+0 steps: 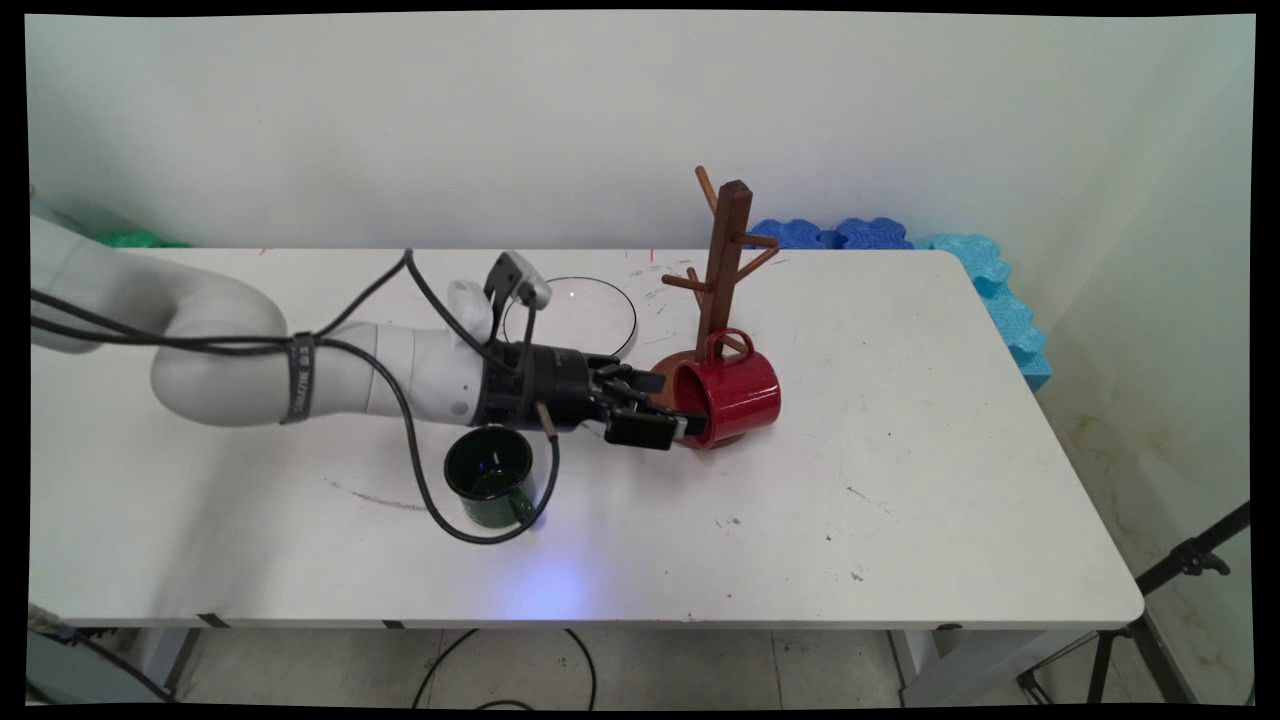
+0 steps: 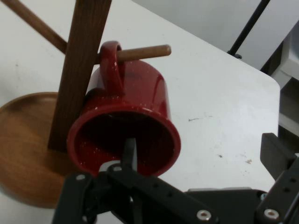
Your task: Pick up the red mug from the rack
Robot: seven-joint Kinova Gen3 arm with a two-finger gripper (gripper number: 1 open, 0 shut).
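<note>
The gripper (image 1: 672,418) reaches from the left to a glossy red enamel mug (image 1: 733,396), speckled inside, hanging on its side with its handle looped over a low peg of the wooden mug tree (image 1: 722,262). The open jaws straddle the mug's rim, one finger inside the mouth (image 2: 129,151), the other outside. The mug's body rests above the tree's round base. Just near-left of the gripper stands a dark green mug (image 1: 489,477). A round white plate (image 1: 585,312) lies farther back. The white table (image 1: 940,440) is scuffed; blue foam pieces (image 1: 990,280) line the wall and the table's right side.
</note>
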